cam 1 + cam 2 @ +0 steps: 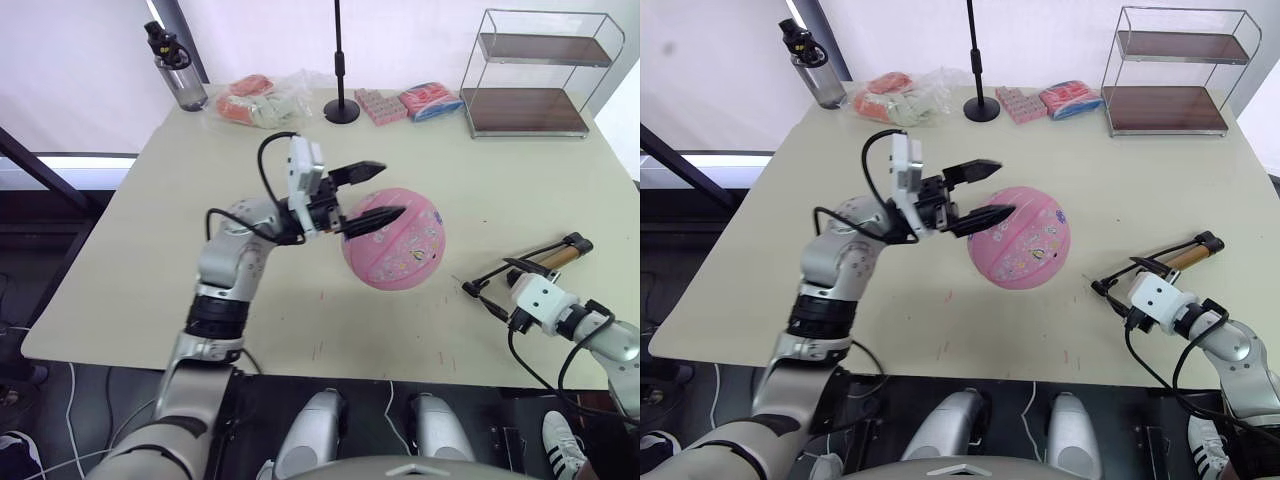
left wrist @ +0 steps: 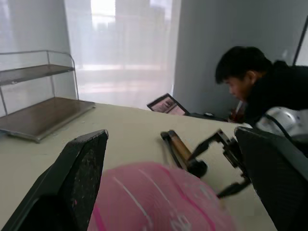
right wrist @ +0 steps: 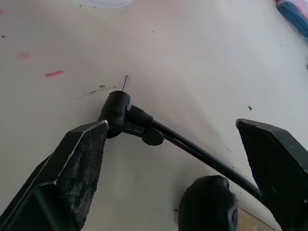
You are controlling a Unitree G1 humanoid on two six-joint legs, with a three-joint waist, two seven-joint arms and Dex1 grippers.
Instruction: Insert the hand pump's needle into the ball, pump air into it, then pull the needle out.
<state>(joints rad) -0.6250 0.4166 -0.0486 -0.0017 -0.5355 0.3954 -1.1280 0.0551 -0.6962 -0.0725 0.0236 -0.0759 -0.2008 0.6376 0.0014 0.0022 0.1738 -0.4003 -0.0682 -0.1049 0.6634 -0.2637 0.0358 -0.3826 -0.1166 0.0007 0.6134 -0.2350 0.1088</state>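
A water bottle [image 1: 180, 72], bagged packets [image 1: 258, 100] and a two-tier shelf [image 1: 540, 75] line the table's far edge.

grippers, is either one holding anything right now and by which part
Nothing is held. The left gripper is open, its fingers in the air above the ball's left side. The right gripper is open over the needle fitting and hose on the table.

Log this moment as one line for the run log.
left gripper: open, above ball | right gripper: open over needle and hose | hand pump: on table | needle not inserted
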